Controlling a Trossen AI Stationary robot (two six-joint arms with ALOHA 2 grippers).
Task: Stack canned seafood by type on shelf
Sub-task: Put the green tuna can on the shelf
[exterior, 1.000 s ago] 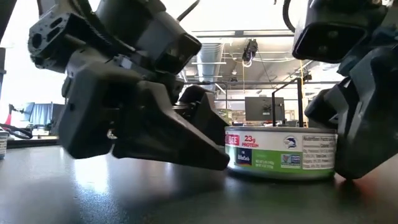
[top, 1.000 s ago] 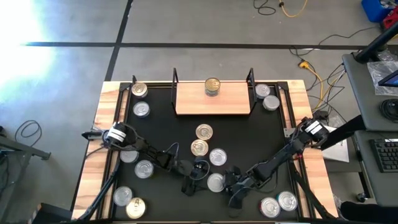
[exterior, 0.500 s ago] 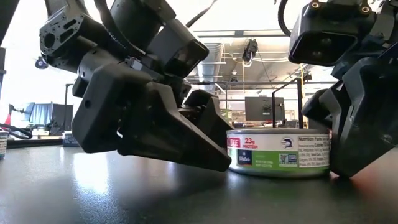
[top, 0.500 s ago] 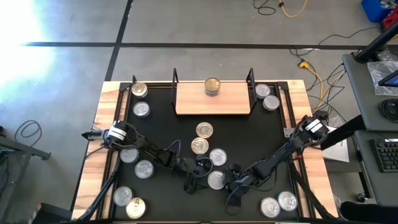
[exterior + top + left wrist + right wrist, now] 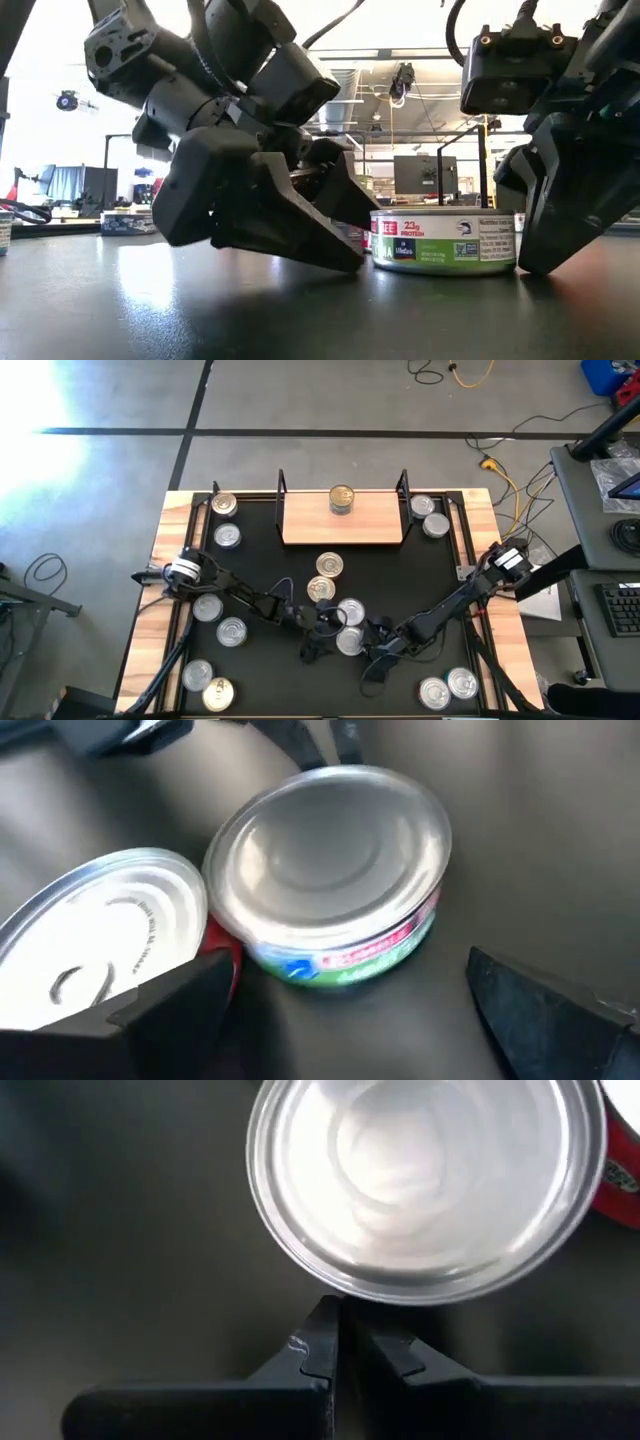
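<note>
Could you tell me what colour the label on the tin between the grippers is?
Green tin, red band on top; low view.

Fifteen tins show from above: ten silver-lidded (image 5: 229, 536) and five gold-lidded (image 5: 341, 497). One wooden shelf (image 5: 344, 521) stands at twelve o'clock, bearing a single gold tin.

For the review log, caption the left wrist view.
Open left claw straddles a green-labelled silver tin beside a red-labelled tin.

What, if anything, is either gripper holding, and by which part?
Nothing is held. The left gripper is open around the green-labelled tin; the right gripper is shut beside it.
</note>
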